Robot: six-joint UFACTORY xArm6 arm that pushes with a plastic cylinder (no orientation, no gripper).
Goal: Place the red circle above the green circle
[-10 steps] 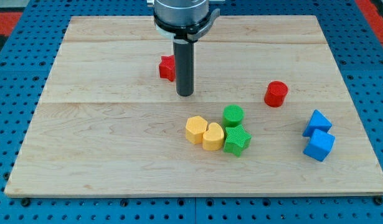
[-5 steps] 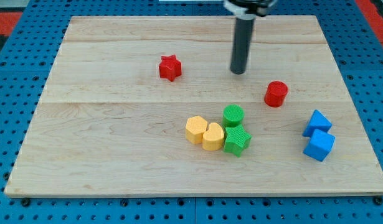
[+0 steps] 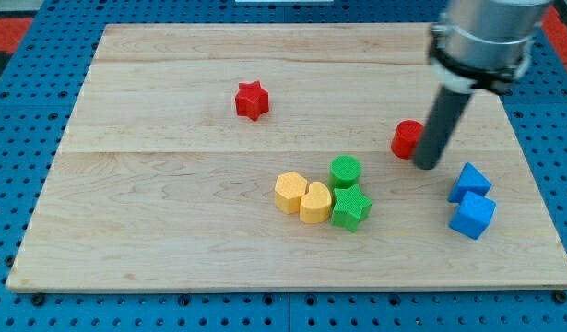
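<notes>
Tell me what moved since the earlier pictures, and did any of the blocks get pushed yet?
Only my tip moved: it swept from beside the red star across to the view's right, then down, and now sits just right of the red circle, partly hiding it. No block has visibly shifted: the red circle, green circle, green star, two yellow blocks and two blue blocks lie as before.

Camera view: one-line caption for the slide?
My tip sits just right of the red circle, which lies up and right of the green circle.
</notes>
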